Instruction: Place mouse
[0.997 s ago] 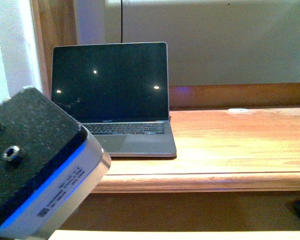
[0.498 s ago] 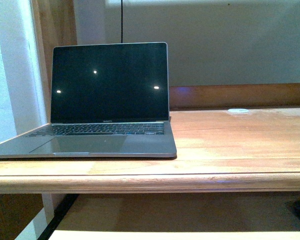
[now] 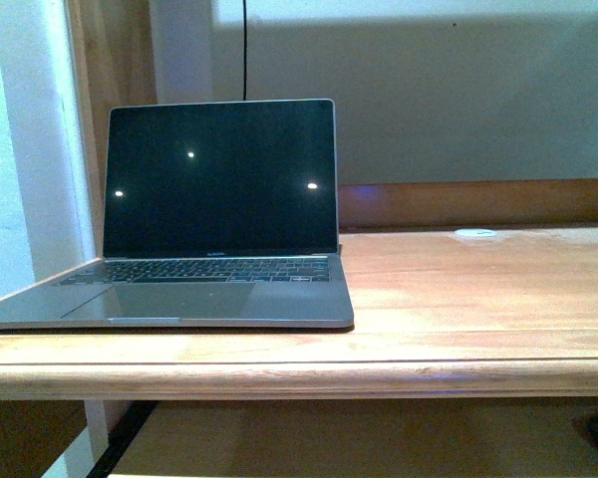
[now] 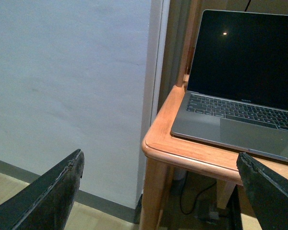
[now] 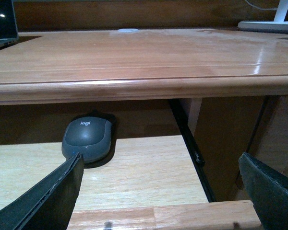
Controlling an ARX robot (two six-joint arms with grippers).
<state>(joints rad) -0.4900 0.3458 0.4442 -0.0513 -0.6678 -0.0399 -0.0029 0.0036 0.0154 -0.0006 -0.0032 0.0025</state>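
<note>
Laptop (image 3: 219,214) lower in frame now; mouse (image 5: 88,136) shadowed under desk (image 5: 134,62).

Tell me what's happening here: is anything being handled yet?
Nothing is held yet. The mouse lies on the light wooden shelf under the desk top. The right gripper faces it with jaws open, not touching it. The left gripper, also open and empty, hangs off the desk's corner, near the open laptop, whose screen is dark.
</note>
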